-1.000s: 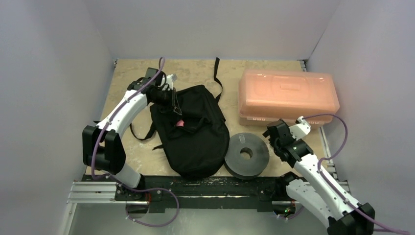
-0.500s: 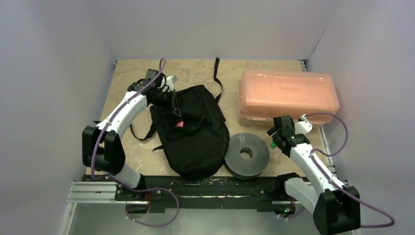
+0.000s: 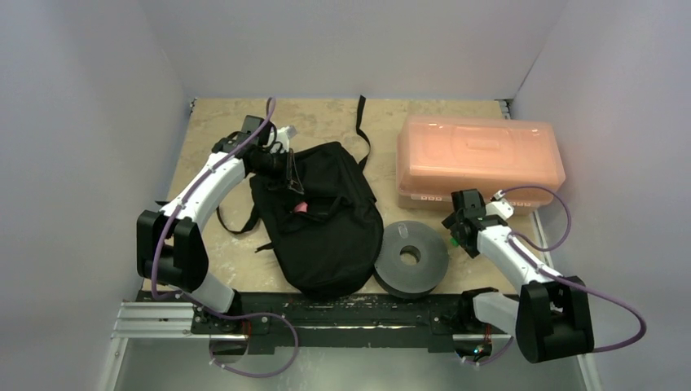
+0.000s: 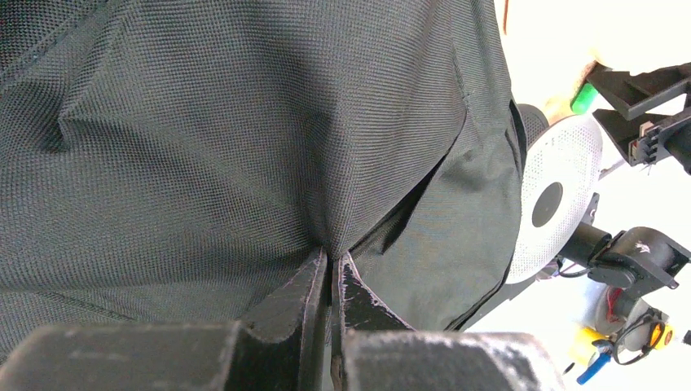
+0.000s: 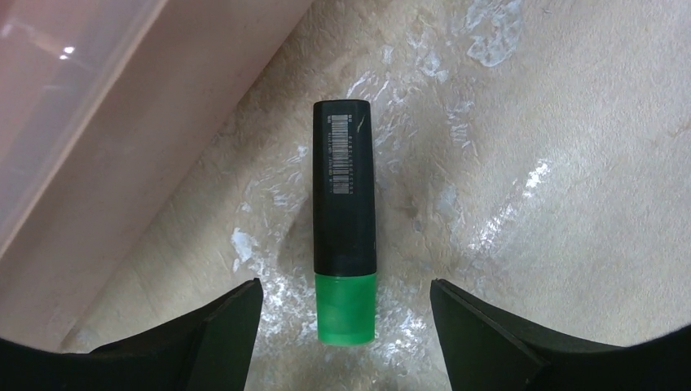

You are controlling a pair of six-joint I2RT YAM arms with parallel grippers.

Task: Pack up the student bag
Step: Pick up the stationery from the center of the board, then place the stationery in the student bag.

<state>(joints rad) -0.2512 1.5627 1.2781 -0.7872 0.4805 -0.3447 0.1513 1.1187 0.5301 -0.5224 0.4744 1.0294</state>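
Observation:
The student bag (image 3: 326,232) is a black fabric backpack lying in the middle of the table, its straps trailing to the back and left. My left gripper (image 3: 291,181) is shut on a pinched fold of the bag's fabric (image 4: 244,122) at the bag's upper left; the closed tips show in the left wrist view (image 4: 332,261). A black highlighter with a green cap (image 5: 345,220) lies on the table beside the orange box. My right gripper (image 5: 345,285) is open and straddles its green cap end without touching. In the top view the right gripper (image 3: 460,224) hangs over the highlighter (image 3: 453,241).
A translucent orange lidded box (image 3: 479,159) stands at the back right; its wall shows in the right wrist view (image 5: 73,122). A dark grey round spool (image 3: 411,259) lies between the bag and the right arm. A small pink item (image 3: 300,207) sits on the bag.
My right arm has folded in, bringing its gripper a little toward the orange box and down over the highlighter. My left gripper has stayed shut on the bag.

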